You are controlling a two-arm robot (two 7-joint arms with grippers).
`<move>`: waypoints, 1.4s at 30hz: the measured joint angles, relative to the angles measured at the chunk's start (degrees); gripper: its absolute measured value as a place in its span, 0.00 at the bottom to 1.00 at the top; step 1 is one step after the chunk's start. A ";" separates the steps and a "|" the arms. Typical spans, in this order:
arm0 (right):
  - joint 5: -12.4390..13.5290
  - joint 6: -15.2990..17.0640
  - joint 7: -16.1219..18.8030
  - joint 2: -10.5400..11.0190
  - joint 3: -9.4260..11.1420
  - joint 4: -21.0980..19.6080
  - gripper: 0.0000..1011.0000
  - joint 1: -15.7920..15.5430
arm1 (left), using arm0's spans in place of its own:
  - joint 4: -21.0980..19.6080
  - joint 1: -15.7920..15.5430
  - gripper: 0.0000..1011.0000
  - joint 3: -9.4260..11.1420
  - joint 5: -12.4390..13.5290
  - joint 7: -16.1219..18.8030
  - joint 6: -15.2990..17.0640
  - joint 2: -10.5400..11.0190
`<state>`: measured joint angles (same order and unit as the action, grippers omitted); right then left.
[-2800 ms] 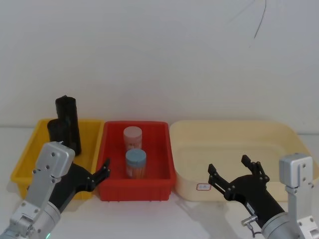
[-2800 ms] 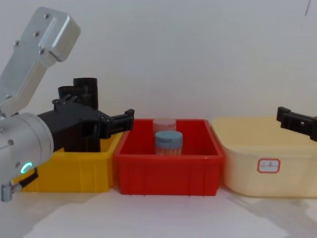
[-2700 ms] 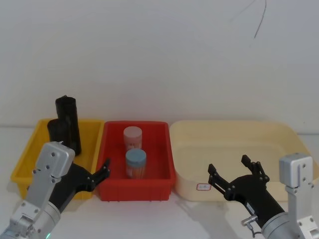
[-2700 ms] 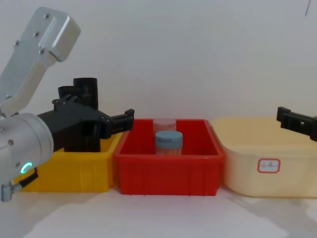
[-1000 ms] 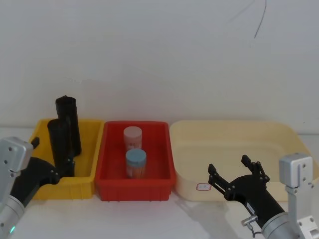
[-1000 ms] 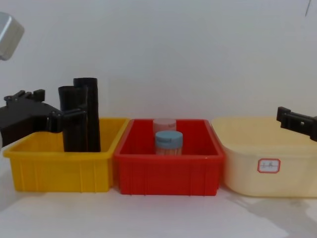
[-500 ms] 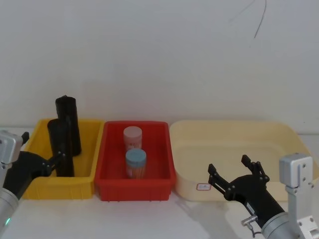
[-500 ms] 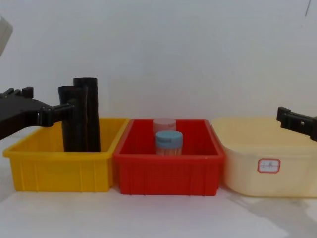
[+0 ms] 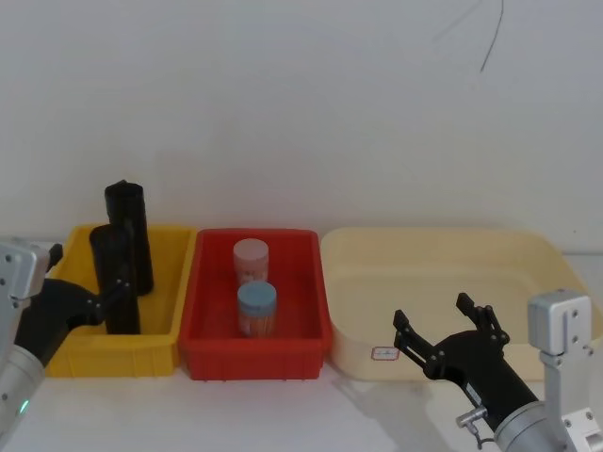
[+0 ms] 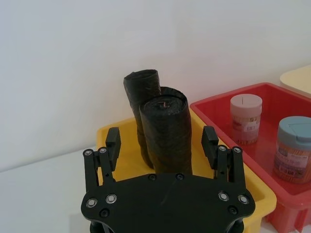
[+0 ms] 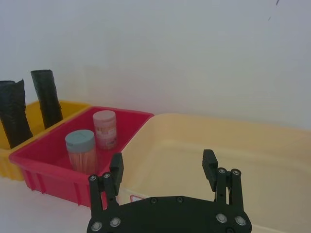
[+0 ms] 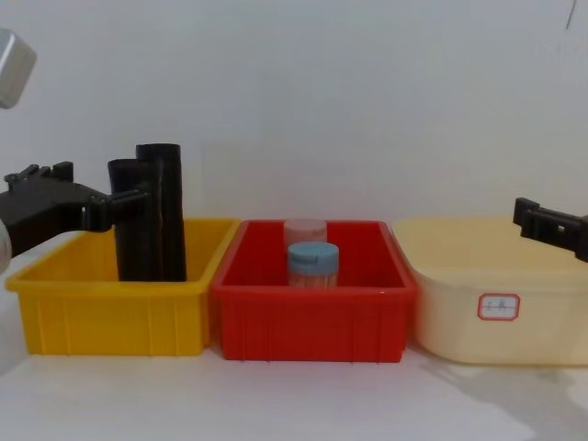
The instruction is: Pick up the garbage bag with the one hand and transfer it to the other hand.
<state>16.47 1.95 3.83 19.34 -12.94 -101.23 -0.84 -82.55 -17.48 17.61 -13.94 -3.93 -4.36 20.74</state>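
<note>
I am holding my left pincer wide open at my ten o'clock. It is gripping nothing, and its two fingers are reaching to either side of the garbage bag with a gap showing on each side. My right pincer is hanging at my two o'clock, just as wide open and empty, in front of the cream bin.

The garbage bag is standing upright in the near part of the yellow bin, rising well above the rim. I am judging it light and fairly firm along its length, but giving a little under a squeeze, since it is thin film wound tight. The matte film is probably going to hold well against my pads. I am planning to close on its upper part, clear of the rim, leaving enough bare length for the right pincer to take.

It is looking like a dull black, slightly wrinkled cylinder with a flat wound end on top. Just behind it, at its twelve o'clock, a second roll of the same kind is standing, close enough that I cannot tell whether they are touching. I must not pinch both. Off at the bag's three o'clock, two jars are sitting in the red bin.
</note>
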 joint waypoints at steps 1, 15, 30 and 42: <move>0.00 0.00 0.00 0.00 0.00 0.00 0.99 0.00 | 0.45 -0.36 0.99 0.04 -0.01 -0.25 -0.08 -0.22; 0.00 0.00 0.00 0.00 0.00 0.00 0.99 0.00 | 6.09 -4.48 0.99 0.29 -0.22 -2.34 -0.63 -2.54; 0.00 0.00 0.00 0.00 0.00 0.00 0.99 0.00 | 13.23 -9.19 0.90 0.54 -0.90 -5.40 -0.40 -5.01; 0.00 0.00 0.00 0.00 0.00 0.00 0.99 0.00 | 16.01 -10.59 0.56 0.09 -2.17 -8.04 0.22 -5.95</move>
<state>16.47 1.95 3.83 19.34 -12.94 -101.23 -0.84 -66.54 -28.07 17.70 -16.11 -11.96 -4.15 14.79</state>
